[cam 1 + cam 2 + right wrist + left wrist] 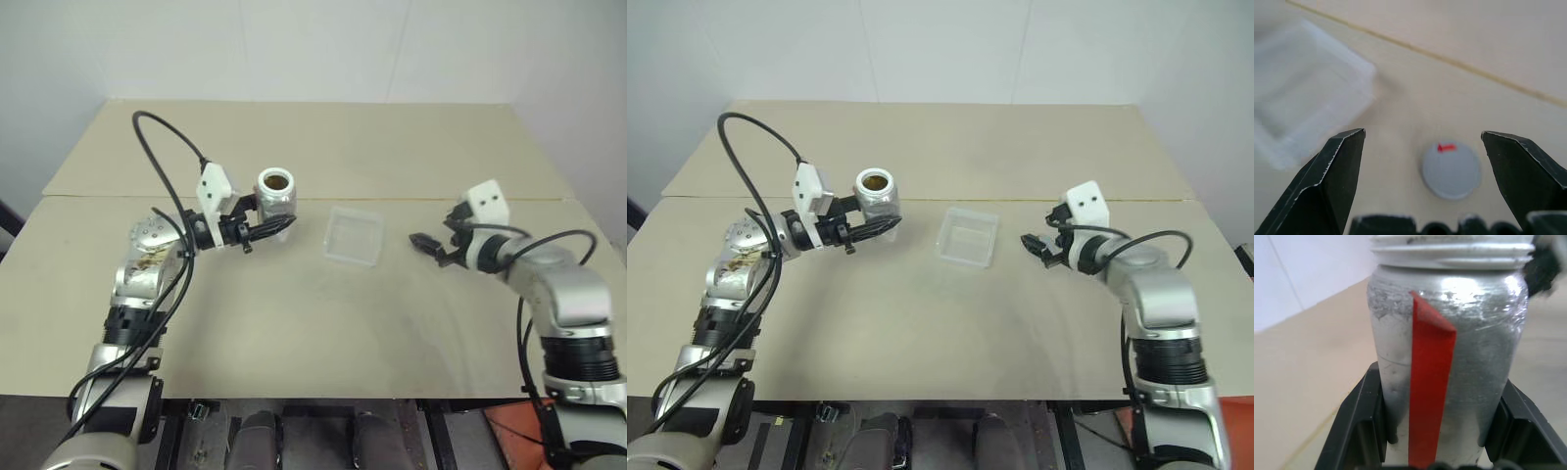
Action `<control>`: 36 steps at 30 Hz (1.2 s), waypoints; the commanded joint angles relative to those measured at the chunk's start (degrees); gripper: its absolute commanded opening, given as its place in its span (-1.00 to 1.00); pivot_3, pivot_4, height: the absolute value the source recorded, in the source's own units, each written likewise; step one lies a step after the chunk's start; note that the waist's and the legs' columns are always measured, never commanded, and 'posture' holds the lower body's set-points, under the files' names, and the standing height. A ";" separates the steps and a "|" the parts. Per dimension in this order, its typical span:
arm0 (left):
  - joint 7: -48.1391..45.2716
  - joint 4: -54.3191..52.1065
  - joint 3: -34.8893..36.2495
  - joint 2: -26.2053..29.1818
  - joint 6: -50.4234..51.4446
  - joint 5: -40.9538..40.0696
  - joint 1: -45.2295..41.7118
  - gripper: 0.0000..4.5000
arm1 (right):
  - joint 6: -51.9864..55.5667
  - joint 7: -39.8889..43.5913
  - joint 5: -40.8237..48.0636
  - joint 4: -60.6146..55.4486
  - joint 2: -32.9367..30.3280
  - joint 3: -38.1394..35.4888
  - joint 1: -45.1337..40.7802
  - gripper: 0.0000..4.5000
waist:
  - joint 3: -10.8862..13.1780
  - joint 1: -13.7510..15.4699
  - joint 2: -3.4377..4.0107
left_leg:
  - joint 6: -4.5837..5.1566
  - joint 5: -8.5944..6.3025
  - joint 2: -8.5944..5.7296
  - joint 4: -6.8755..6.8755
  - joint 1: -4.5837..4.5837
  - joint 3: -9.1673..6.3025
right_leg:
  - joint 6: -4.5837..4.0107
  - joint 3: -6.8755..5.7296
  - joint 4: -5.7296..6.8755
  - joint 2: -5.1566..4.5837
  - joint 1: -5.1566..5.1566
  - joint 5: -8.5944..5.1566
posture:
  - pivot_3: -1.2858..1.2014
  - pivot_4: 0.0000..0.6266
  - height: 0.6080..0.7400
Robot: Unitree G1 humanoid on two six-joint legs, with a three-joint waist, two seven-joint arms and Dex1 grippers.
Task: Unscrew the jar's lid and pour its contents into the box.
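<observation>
Silver jar (1449, 362), red stripe (1427, 391)

Jar (1449, 367) base cut off at the left wrist view's edge, we cannot make out its contents (276, 180) individually, box (1300, 93) blurred, its far side cropped.

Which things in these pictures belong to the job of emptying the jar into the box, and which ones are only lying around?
Belonging to the job:
- jar, open, in the left gripper
- contents, brown, inside it
- lid, lying on the table under the open right gripper
- box

Only lying around:
- nothing else on the table
</observation>
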 commanded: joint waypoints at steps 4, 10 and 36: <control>6.83 10.84 -5.87 -0.97 -17.26 14.13 -8.35 -0.08 | 3.31 11.89 9.10 -3.44 -5.96 -1.85 -6.60 0.99 | 0.00 0.29 -0.01 | 0.01 0.00 -0.04 0.00 -0.03 0.09 | 0.00 -0.02 -0.03 -0.01 -0.01 0.00 | 0.03 -0.52 1.00; 15.22 23.86 -11.76 -2.98 -32.47 26.23 -18.48 -0.08 | 3.32 16.27 10.44 -3.96 -8.43 1.61 -8.45 0.99 | 0.01 0.95 -0.02 | 0.03 -0.01 -0.04 0.01 -0.09 0.14 | 0.00 -0.03 -0.06 -0.01 -0.03 0.00 | 0.03 -0.52 1.00; 94.95 53.45 -65.05 -11.39 -33.92 98.91 -49.95 -0.08 | 14.90 13.35 18.08 -6.94 -9.79 -0.81 -9.62 0.99 | 0.03 1.77 -0.05 | -0.35 0.24 -0.15 0.04 -1.19 0.31 | 0.10 -0.05 0.08 -0.10 -1.10 0.04 | 0.03 -0.52 1.00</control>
